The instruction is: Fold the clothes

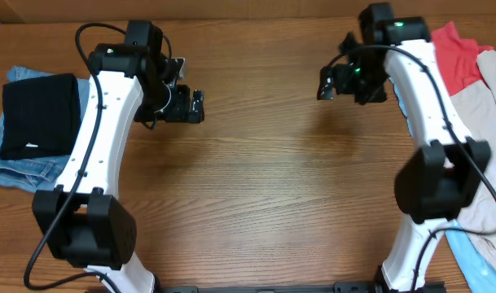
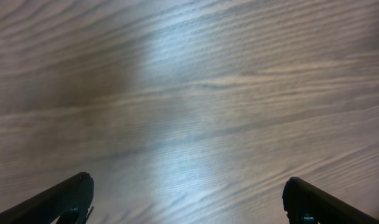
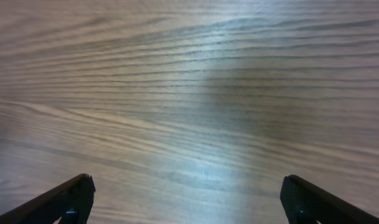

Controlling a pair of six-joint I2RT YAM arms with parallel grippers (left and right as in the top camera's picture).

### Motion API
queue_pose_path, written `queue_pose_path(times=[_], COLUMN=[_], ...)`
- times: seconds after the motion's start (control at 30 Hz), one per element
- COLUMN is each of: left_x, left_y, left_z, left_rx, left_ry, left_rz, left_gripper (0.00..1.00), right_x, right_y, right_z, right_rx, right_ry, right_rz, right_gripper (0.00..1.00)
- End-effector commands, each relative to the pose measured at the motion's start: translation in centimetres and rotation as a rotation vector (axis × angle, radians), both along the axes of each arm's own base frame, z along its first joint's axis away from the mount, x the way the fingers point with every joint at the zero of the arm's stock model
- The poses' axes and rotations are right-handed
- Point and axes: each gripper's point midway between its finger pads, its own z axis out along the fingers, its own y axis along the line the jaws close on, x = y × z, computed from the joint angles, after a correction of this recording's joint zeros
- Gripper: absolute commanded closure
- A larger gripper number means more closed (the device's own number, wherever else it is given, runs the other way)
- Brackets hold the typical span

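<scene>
The black T-shirt (image 1: pixel 38 114) lies folded at the left edge of the surface (image 1: pixel 264 187), with a small white label near its lower edge. It rests on top of the blue jeans (image 1: pixel 19 167), which stick out under it on the left and at the bottom.

The left gripper (image 1: pixel 196 107) is above the bare wood, to the right of the T-shirt and apart from it. In the left wrist view its two fingers (image 2: pixel 68 196) stand wide apart at the lower corners, and only wood grain shows between them, so this gripper is open and holds no thing.

The right gripper (image 1: pixel 325 83) is above the wood in the upper right part of the surface and points almost straight down. In the right wrist view its fingers (image 3: pixel 68 196) also stand wide apart with only wood between them; it is open too.

At the right edge lies a pile of other clothes: a red garment (image 1: pixel 455 53) at the top, a beige garment (image 1: pixel 492 110) below it, and a light blue cloth (image 1: pixel 476 260) near the bottom corner. The right arm partly hides this pile.
</scene>
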Motion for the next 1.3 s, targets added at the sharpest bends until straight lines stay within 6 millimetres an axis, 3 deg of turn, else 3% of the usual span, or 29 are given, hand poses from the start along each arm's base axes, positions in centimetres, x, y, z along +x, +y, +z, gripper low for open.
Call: queue_pose_path(times=[0.0,0.13,0.27,0.53,0.63,0.9,1.27], left_x=[-2.6,-5.2,-7.9,-15.1,-16.9,-18.0,-18.2], left_y=[0.9,1.1,1.8,5.4,6.2,6.3,6.3], left_z=[3.5,5.2,6.9,10.0,10.4,10.4,10.1], left_rx=[0.054,0.037,0.033,0.095,0.113,0.107,0.111], left_ry=[-0.085,-0.212,-0.385,-0.675,-0.735,-0.744,-0.726], left_rz=[0.018,0.024,0.037,0.188,0.216,0.215,0.213], left_gripper=[0.00,0.00,0.00,0.00,0.00,0.00,0.00], right_x=[-1.2,-3.0,-4.8,-10.8,-13.4,-18.0,-18.0], right_y=[-0.2,-0.4,-0.6,-1.0,-1.2,-1.5,-1.5], right_z=[6.1,9.7,11.7,10.9,10.6,10.6,9.2], right_rx=[0.030,0.036,0.043,0.059,0.068,0.078,0.073], right_ry=[-0.137,-0.224,-0.313,-0.492,-0.593,-0.718,-0.648], right_rz=[-0.019,-0.026,-0.027,-0.025,-0.024,-0.021,-0.022], right_gripper=[0.00,0.00,0.00,0.00,0.00,0.00,0.00])
